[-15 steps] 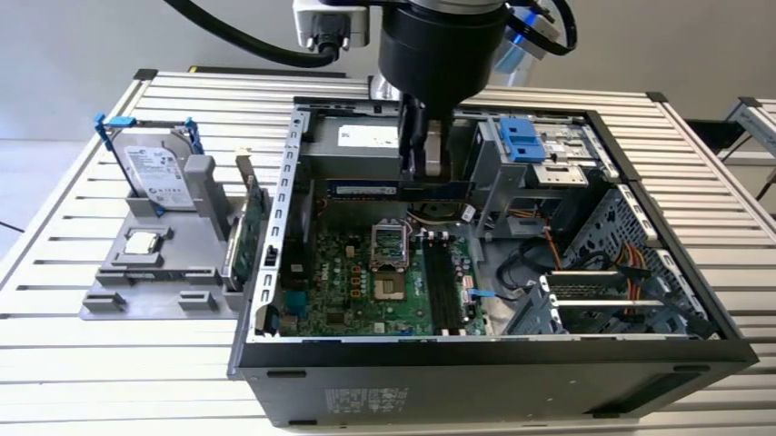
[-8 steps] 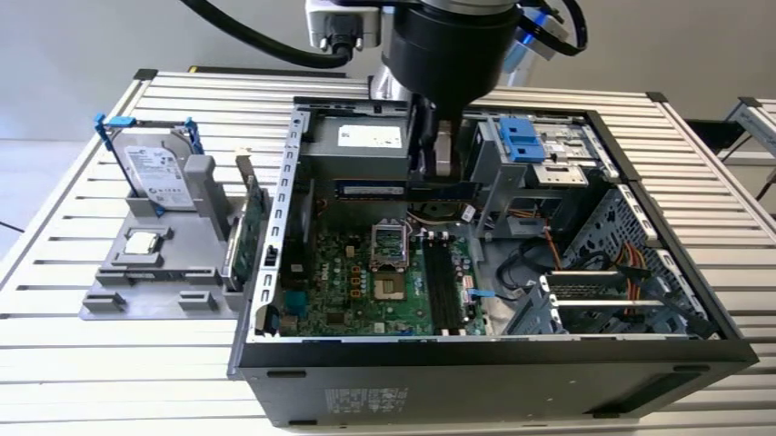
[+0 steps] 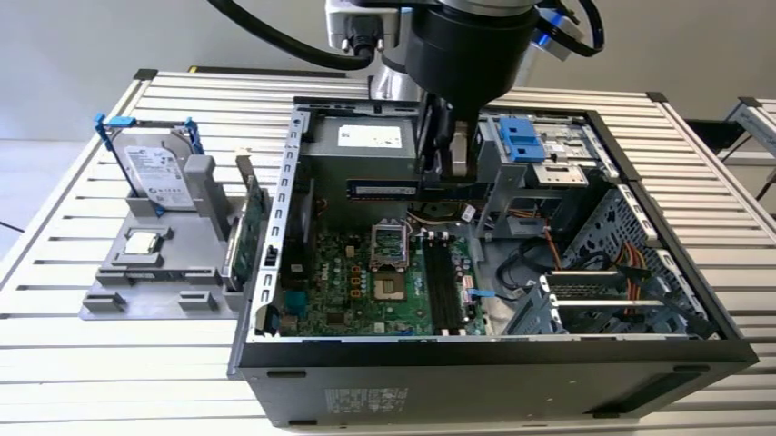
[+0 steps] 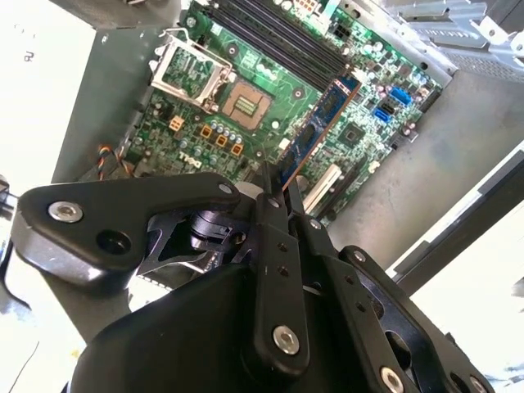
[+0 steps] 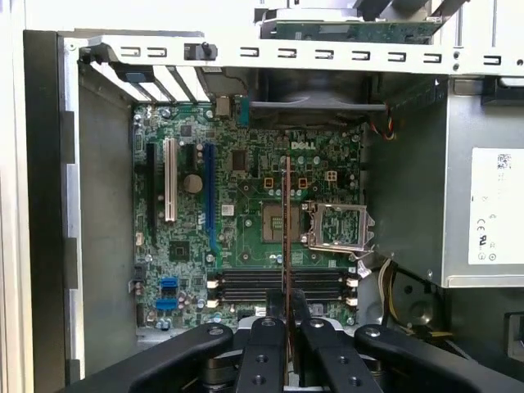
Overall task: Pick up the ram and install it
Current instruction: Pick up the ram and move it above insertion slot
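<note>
evidently the pick is done: the gripper [image 4: 278, 190] is clamped on the ram [image 4: 321, 127] above the motherboard [image 5: 237, 164], crosswise to the memory slots [image 5: 246, 282], so seating calls for turning it into line.

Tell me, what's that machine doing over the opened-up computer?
A robot arm's gripper is shut on the ram, a thin bluish memory stick. It holds the stick in the air above the motherboard inside the open computer case. The stick is not yet seated in the memory slots. A hard drive stands in a grey rack to the exterior view's left of the case.
</note>
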### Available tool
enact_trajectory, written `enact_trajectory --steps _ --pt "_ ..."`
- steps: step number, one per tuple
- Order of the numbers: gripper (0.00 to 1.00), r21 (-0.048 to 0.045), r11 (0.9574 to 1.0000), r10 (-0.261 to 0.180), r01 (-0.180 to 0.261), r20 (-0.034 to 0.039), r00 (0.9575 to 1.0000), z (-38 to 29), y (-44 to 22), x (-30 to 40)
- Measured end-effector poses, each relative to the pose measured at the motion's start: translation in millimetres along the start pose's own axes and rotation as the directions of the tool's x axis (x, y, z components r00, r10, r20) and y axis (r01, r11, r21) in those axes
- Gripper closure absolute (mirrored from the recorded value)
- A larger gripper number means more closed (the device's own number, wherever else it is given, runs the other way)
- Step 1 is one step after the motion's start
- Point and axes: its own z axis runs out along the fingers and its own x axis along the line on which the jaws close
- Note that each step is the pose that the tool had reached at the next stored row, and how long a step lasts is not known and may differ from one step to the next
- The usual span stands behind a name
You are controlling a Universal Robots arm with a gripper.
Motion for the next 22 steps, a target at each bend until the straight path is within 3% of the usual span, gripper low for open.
enact_trajectory --steps 22 --pt "1.0 0.0006 0.9999 0.013 -0.013 0.0002 0.9999 0.4 -16.8 -0.2"
